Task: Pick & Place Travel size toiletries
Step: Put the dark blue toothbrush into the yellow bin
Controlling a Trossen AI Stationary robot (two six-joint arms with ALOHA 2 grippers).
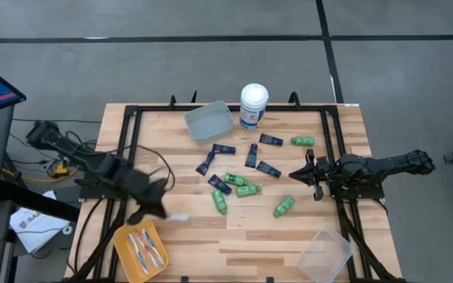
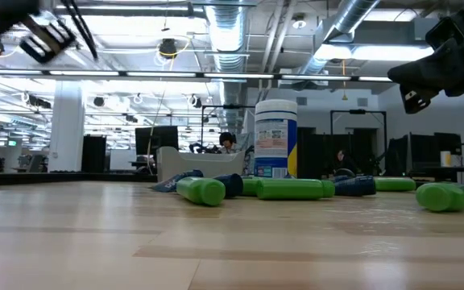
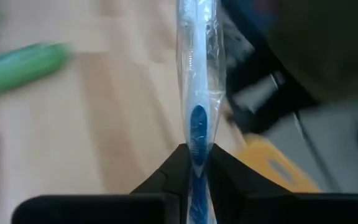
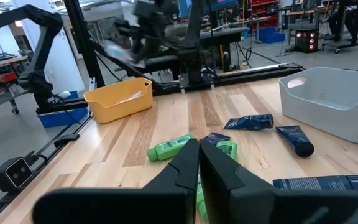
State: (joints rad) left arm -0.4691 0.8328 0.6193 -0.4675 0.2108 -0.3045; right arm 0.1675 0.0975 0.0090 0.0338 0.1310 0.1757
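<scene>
My left gripper (image 1: pixel 163 209) hangs over the table's near left part, above and just beyond the yellow tray (image 1: pixel 140 250), and is shut on a wrapped light-blue-and-white toothbrush (image 3: pixel 197 74). More toothbrushes (image 1: pixel 144 248) lie in the tray. Green bottles (image 1: pixel 248 190) and navy tubes (image 1: pixel 252 156) lie scattered on the middle of the table. My right gripper (image 1: pixel 299 174) hovers shut at the right of this scatter, holding nothing. My left gripper pinches the toothbrush's blue handle part (image 3: pixel 198 134) between its two fingers (image 3: pixel 166 174). The brush runs along the fingers and sticks out forward past their tips, still in its clear wrapper. It is lifted clear of the table, its free end (image 1: pixel 179 216) pointing toward the table's right.
A grey bin (image 1: pixel 208 120) and a tall white canister (image 1: pixel 253 106) stand at the far edge. A clear container (image 1: pixel 325 255) sits at the near right corner. Black frame rails (image 1: pixel 132 149) run along the table's sides. Bare wood lies between the tray and the clear container.
</scene>
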